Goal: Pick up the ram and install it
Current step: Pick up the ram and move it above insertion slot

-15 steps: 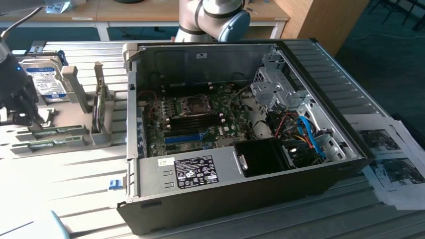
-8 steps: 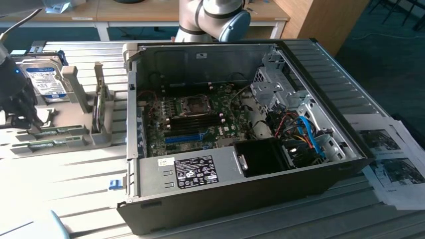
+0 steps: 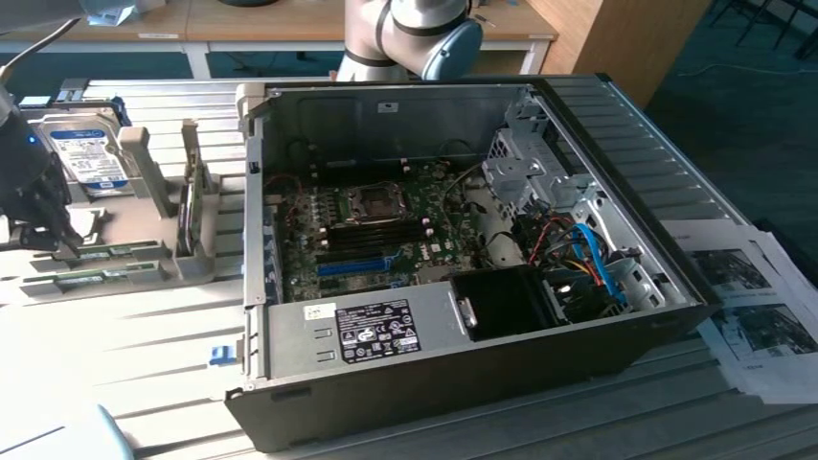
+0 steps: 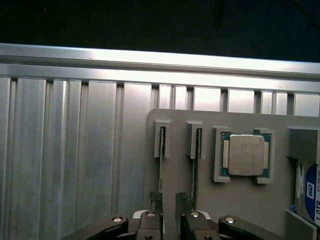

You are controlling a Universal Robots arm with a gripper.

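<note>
Wrist view | ram (image 4: 162, 145): thin green edge-on strip | claw (image 4: 169, 198) open, empty

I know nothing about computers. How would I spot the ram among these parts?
Beside the open computer case, a grey parts holder lies on the ribbed metal table. The ram stands on edge in the holder's narrow slot farthest from the square silver processor. Unlike that chip and the blue-labelled hard drive, it shows as just a thin dark strip.
</note>
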